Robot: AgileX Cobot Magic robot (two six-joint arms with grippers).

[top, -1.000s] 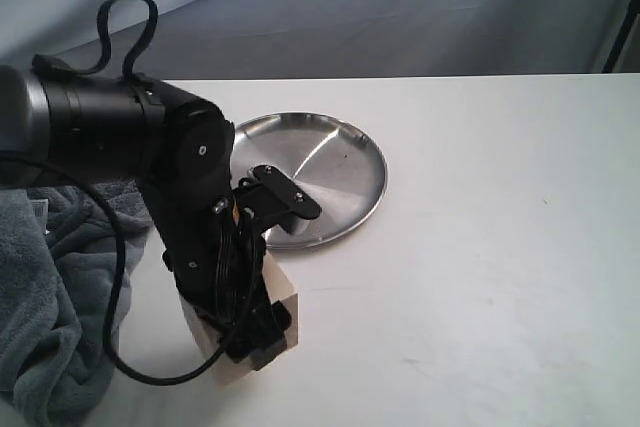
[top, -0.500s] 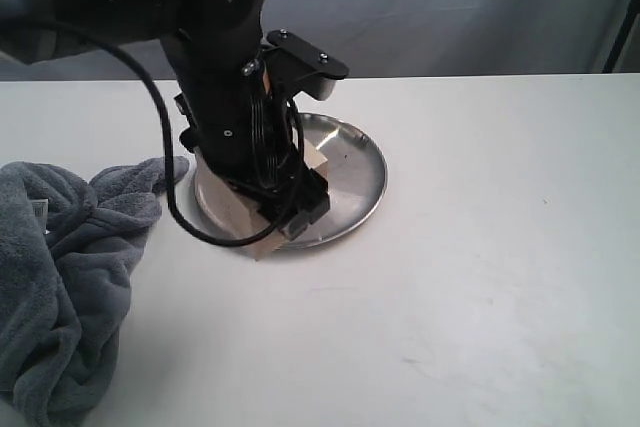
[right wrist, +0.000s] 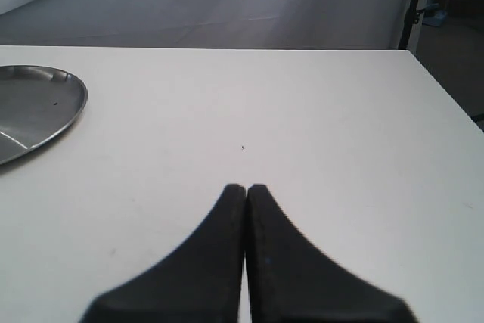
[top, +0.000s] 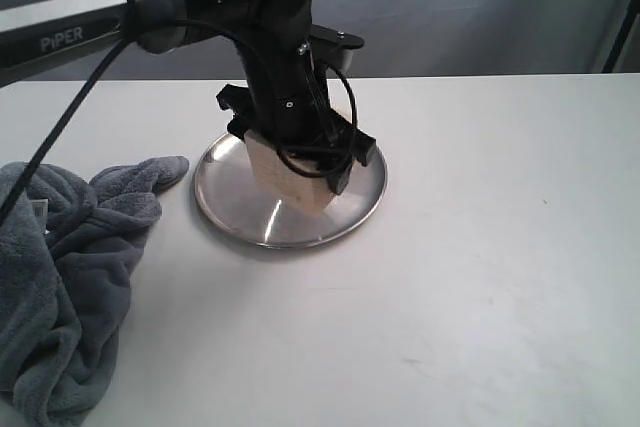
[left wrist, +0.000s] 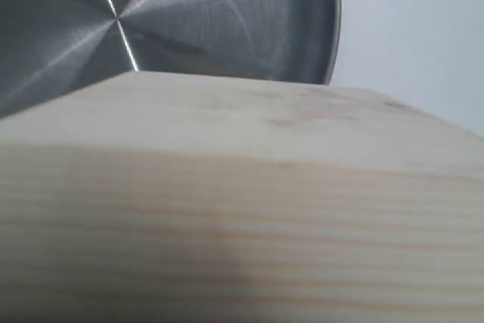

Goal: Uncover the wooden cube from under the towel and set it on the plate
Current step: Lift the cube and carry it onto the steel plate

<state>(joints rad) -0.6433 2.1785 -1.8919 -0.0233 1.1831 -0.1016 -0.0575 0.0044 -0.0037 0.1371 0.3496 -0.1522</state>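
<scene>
- Note the left end effector (top: 296, 152) clamped on the wooden cube (top: 285, 175) from two opposite sides, above the middle of the plate (top: 235, 219).
- Read the cube as tilted, with one low edge toward the plate's near side. Impossible to tell from the exterior view: touching the metal, or just above it.
- Judge the step in hand as the set-down. Count the uncovering as done, given the towel (top: 70, 267) heaped well apart on the left of the surface (top: 480, 277).
- Level the cube before lowering, to land a full face rather than an edge. Otherwise expect a tip or a skid on the shiny steel.
- Lower slowly and straight down, staying inside the raised rim.
- Rely on the exterior view for this, with the left wrist view filled by wood grain and only a slice of plate behind.
- Part the fingers only after seating the cube flat, and only slightly at first.
- Then lift straight up, to avoid dragging the cube off centre or nudging the plate.
- Leave the right end effector (right wrist: 246, 196) parked, fingertips pressed together over bare surface, far from the plate and well clear of the cube.
</scene>
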